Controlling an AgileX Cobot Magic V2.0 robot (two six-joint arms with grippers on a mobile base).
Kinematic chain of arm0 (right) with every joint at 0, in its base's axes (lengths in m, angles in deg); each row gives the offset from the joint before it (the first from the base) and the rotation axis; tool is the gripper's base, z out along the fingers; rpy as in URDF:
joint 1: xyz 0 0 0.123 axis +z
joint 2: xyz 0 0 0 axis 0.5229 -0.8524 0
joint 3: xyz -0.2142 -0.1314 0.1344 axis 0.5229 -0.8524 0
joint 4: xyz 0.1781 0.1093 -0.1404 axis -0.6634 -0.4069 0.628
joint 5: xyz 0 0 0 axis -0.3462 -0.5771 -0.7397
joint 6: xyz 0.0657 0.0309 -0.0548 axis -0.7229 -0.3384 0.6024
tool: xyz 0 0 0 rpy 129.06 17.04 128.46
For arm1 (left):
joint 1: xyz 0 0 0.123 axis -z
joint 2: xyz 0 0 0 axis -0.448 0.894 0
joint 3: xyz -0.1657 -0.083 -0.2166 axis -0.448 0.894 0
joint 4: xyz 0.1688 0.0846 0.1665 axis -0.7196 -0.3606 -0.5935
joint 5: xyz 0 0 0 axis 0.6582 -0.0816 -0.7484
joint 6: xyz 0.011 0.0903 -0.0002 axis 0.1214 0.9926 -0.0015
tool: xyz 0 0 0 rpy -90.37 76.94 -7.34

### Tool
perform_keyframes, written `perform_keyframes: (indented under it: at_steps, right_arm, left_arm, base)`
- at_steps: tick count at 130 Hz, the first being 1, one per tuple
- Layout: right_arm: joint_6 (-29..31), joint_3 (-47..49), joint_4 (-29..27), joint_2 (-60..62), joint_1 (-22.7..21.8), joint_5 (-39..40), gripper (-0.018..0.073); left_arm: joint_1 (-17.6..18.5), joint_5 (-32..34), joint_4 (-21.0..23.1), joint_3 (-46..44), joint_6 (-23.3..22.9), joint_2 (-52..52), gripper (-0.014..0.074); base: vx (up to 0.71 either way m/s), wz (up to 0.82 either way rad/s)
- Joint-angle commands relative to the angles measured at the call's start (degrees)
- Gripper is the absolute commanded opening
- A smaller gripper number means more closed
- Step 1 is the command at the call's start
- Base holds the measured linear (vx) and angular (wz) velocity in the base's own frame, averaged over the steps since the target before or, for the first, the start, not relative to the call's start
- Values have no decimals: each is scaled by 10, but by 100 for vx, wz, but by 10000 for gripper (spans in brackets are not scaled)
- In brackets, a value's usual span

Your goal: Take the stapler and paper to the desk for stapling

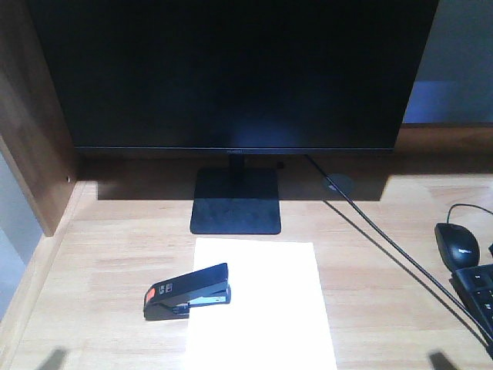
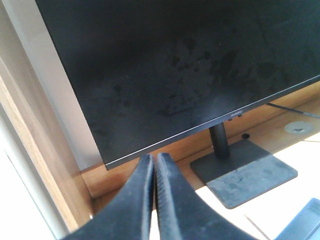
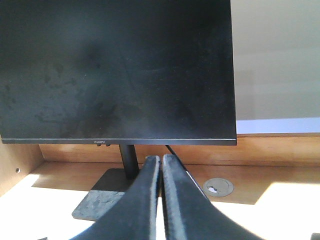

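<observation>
Left pincer (image 2: 154,165) and right pincer (image 3: 161,165) both hang with fingers pressed together, holding nothing. On the pale wood-plank worktop (image 1: 115,254), the black wedge-shaped stapler (image 1: 187,290) straddles the white paper sheet's (image 1: 266,308) left edge. Placement looks finished; next comes pressing the stapler.

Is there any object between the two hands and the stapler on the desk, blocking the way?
Nothing visible does. The stapler lies across the left edge of the paper on the desk; the monitor stand is behind it. Both the left hand and right hand are closed and empty.
</observation>
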Motion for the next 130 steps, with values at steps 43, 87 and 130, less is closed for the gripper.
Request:
perform_keyframes:
  at_steps: [43,87,130]
  right_arm:
    - [7,15,30,-3,0,-14,-6]
    - [7,15,30,-3,0,-14,-6]
    - [7,15,30,-3,0,-15,-6]
  left_arm:
    - [4,-10,46,-15,-71,-15,-6]
    - [-97,-70,60,-12,-71,-99,-6]
    - [-170,-63,86,103,-71,-210,-6]
  base:
    - [0,0]
    - [0,0]
    - [0,0]
